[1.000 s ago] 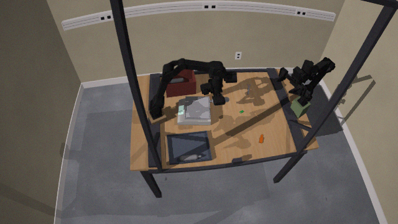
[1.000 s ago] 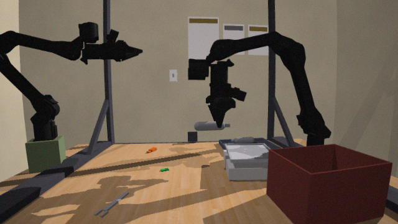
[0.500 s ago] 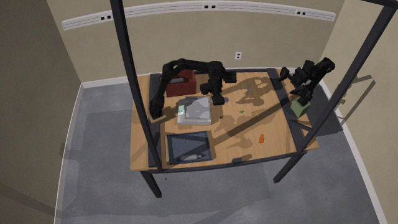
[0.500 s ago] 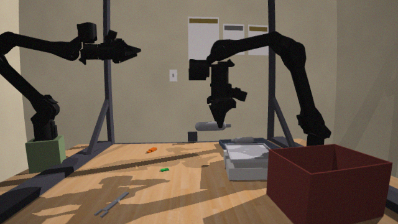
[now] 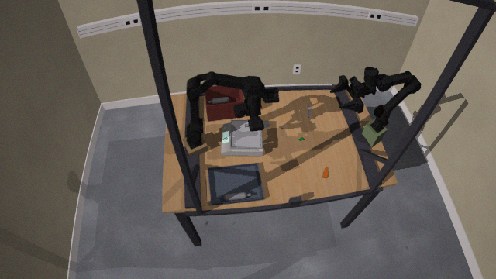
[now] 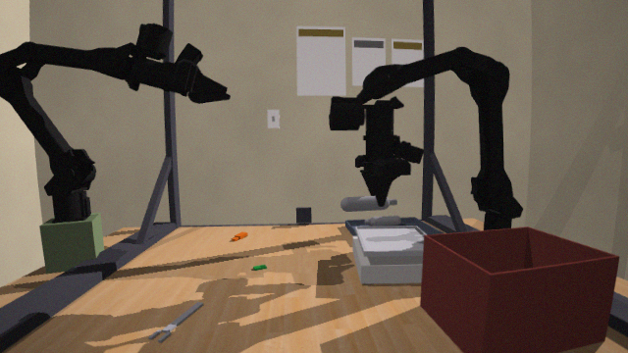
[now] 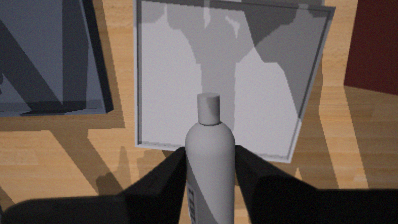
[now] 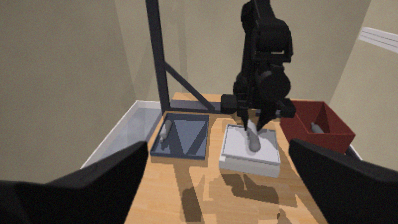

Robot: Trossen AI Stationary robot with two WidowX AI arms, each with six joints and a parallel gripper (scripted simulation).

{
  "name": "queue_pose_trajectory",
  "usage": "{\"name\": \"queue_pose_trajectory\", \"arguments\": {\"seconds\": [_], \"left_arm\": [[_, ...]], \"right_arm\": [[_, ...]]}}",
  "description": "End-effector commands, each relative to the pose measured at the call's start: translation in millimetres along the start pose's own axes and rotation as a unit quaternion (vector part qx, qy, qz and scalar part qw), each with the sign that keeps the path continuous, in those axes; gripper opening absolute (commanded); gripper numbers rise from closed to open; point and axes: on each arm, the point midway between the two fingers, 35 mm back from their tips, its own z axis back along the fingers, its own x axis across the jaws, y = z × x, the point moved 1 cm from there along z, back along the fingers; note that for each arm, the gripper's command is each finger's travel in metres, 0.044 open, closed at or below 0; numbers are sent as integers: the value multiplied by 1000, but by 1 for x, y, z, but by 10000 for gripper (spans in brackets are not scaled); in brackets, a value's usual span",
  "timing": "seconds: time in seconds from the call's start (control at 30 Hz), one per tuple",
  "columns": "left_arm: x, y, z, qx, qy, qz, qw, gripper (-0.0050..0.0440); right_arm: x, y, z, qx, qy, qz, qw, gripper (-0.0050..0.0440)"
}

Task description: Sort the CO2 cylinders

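Left to right in the top view, a dark red scrap bin (image 5: pixel 229 113) (image 6: pixel 456 299) (image 7: pixel 375 50) (image 8: pixel 325 141) stands up and to the left of the left gripper (image 5: pixel 256 127) (image 6: pixel 382 201) (image 7: pixel 210 152) (image 8: pixel 250 130); one grey CO2 cylinder (image 5: pixel 219 101) (image 8: pixel 316 128) lies inside. Below and left of that gripper is the dark blue tray (image 5: pixel 209 186) (image 6: pixel 353 225) (image 7: pixel 95 55) (image 8: pixel 177 156), with another cylinder (image 5: pixel 236 196) (image 6: pixel 385 221) (image 8: pixel 165 131) flat on its floor. The white-and-grey scale (image 5: pixel 242 153) (image 6: pixel 392 276) (image 7: pixel 170 95) (image 8: pixel 250 167) sits just beneath the gripper, its display too small to read. The left gripper is partly closed around a third cylinder (image 5: pixel 265 124) (image 6: pixel 362 204) (image 7: pixel 210 175) (image 8: pixel 254 143), raised and roughly level; its printed mark is illegible. Right of this gripper, on the bench (image 5: pixel 341 167) (image 6: pixel 285 304) (image 7: pixel 55 170) (image 8: pixel 160 200), lie a small green piece (image 5: pixel 301 139) (image 6: pixel 259 268), a grey two-pronged tool (image 5: pixel 309 111) (image 6: pixel 183 319) and, lower, an orange object (image 5: pixel 325 173) (image 6: pixel 239 236). Beyond them the right gripper (image 5: pixel 336 98) (image 6: pixel 228 96) (image 8: pixel 219 147) is raised, fingers spread wide, holding nothing.
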Motion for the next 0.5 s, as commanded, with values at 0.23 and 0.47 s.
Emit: {"name": "queue_pose_trajectory", "arguments": {"seconds": [0.23, 0.47], "left_arm": [[-13, -50, 0, 20, 12, 11, 1000, -50], [-13, -54, -3, 17, 13, 11, 1000, -50]], "right_arm": [[-64, 17, -6, 123, 79, -30, 989, 440], [-68, 18, -9, 129, 84, -33, 988, 440]]}}
